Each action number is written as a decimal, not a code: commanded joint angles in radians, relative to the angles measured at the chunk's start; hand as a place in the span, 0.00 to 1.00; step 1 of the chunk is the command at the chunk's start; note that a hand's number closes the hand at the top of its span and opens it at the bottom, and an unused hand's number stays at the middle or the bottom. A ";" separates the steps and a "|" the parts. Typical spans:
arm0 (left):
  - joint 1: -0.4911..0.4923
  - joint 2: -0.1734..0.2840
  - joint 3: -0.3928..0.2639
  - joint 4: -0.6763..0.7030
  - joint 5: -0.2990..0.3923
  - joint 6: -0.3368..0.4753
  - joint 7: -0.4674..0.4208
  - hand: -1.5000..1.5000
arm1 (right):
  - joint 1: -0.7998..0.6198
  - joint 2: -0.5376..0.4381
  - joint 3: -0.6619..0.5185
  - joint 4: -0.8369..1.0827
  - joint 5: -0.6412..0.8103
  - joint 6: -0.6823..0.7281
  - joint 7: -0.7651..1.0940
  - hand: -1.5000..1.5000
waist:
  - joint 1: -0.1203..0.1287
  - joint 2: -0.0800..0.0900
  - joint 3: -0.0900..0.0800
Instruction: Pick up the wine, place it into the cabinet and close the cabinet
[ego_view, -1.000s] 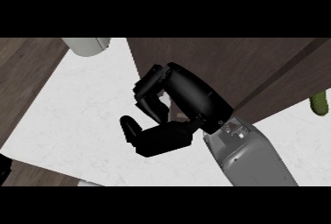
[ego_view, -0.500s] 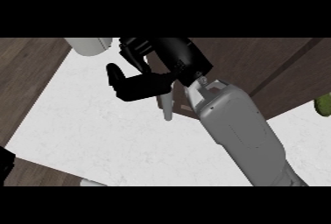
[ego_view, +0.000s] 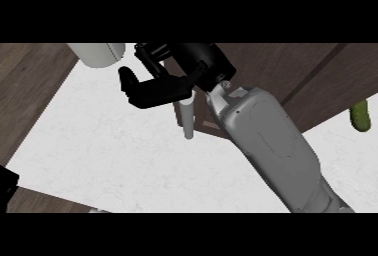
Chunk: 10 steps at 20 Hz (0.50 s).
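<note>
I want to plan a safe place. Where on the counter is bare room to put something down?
The white counter is bare left of and below the right hand. It is crowded at the top, around the hand, the grey handle and the dark cabinet. A green object lies at the right edge.

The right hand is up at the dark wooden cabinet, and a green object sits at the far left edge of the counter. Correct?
Not quite. In the head view the right hand is indeed up at the dark wooden cabinet, but the green object sits at the far right edge, not the left.
</note>
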 joint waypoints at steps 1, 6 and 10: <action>-0.009 0.001 0.012 0.012 0.006 0.006 0.005 1.00 | -0.020 -0.077 -0.122 0.184 0.017 -0.040 -0.030 1.00 | -0.032 0.055 0.007; 0.009 -0.018 0.005 0.019 0.001 0.006 -0.012 1.00 | 0.017 -0.102 -0.122 0.207 0.000 -0.010 -0.082 1.00 | -0.044 0.055 0.008; 0.011 -0.018 0.009 0.027 -0.005 0.013 -0.014 1.00 | 0.028 -0.112 -0.120 0.221 -0.011 0.025 -0.129 1.00 | -0.057 0.059 0.008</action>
